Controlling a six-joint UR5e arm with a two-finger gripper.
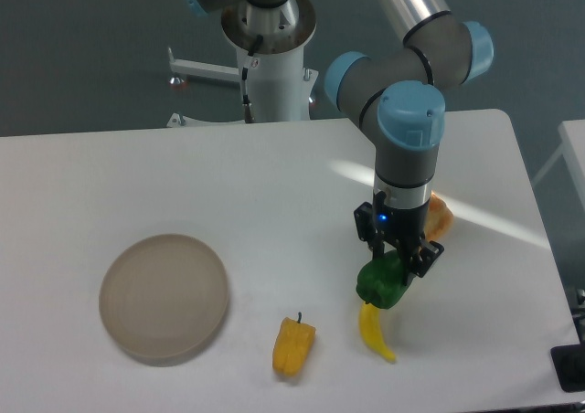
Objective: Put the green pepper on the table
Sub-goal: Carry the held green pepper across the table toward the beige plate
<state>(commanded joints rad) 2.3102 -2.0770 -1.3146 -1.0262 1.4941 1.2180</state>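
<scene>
The green pepper [383, 283] is glossy and dark green, held between the fingers of my gripper [395, 263] at the right of the white table [183, 185]. The gripper is shut on it from above. The pepper hangs well clear of the table. Its lower edge overlaps the top of a yellow banana.
A yellow banana [376, 333] lies just below the green pepper. A yellow-orange pepper [293, 345] lies at the front centre. A round beige plate [164, 295] sits at the front left. An orange object [440, 216] lies behind the gripper. The arm's base [271, 57] stands at the back.
</scene>
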